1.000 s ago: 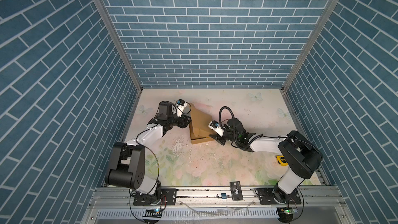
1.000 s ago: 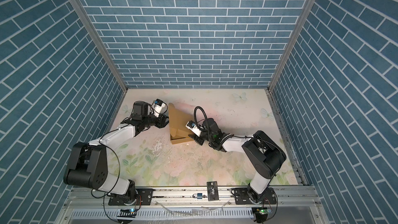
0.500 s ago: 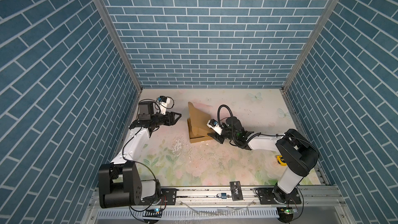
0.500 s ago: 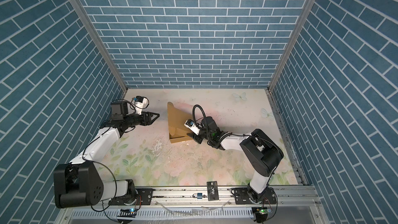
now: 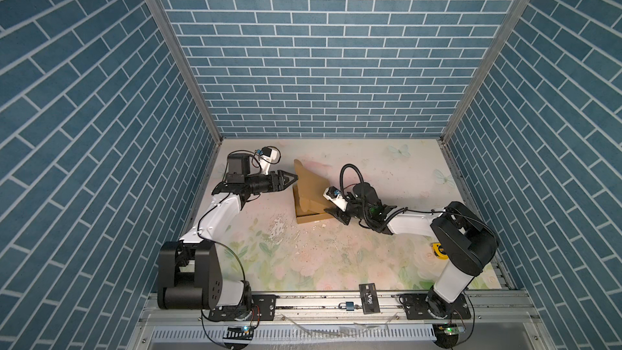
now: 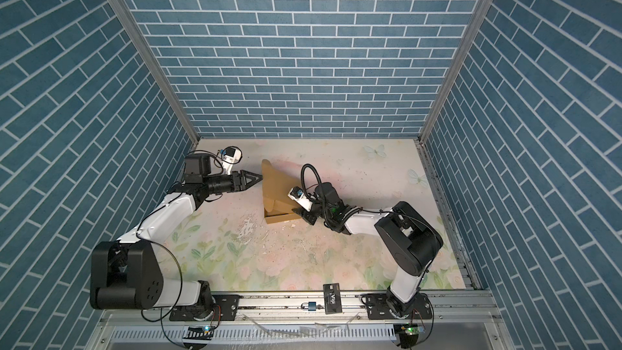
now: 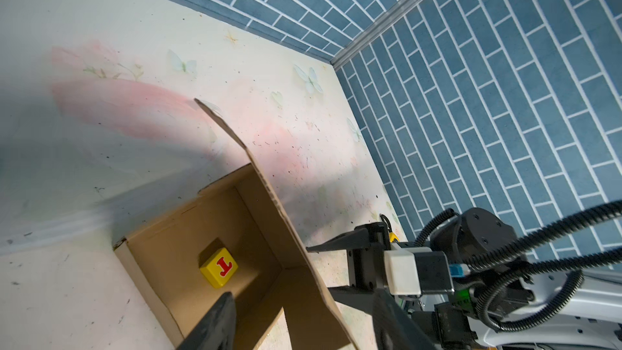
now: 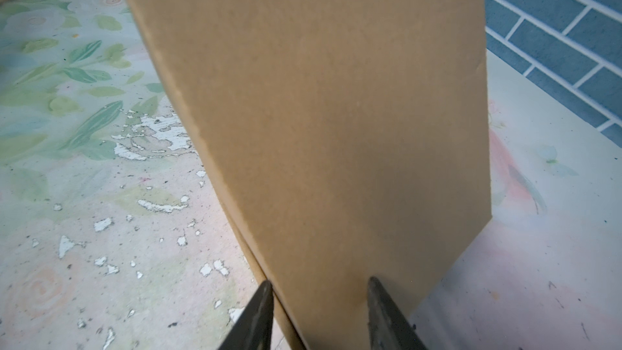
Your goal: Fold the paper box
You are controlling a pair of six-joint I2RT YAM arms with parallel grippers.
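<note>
Box (image 5: 308, 218) near table (image 5: 336, 264) centre, lid (image 5: 313, 181) raised, left gripper (image 5: 292, 180) spread beside lid edge, right gripper (image 8: 318, 284) part shut against lid's outer face, yellow cube (image 7: 218, 265) inside box shown only by left wrist view

Paper box (image 5: 308, 193) lid raised; right end effector (image 5: 331, 213) against it.

"VIP" on black card (image 5: 369, 297) (pale lettering)

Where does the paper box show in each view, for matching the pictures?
Top view: paper box near centre, lid raised.
Top view: likewise near centre.
Left wrist: lower middle, open, seen from inside.
Right wrist: its panel fills the centre.
Shared landmark: the right pincer beside it.
</note>
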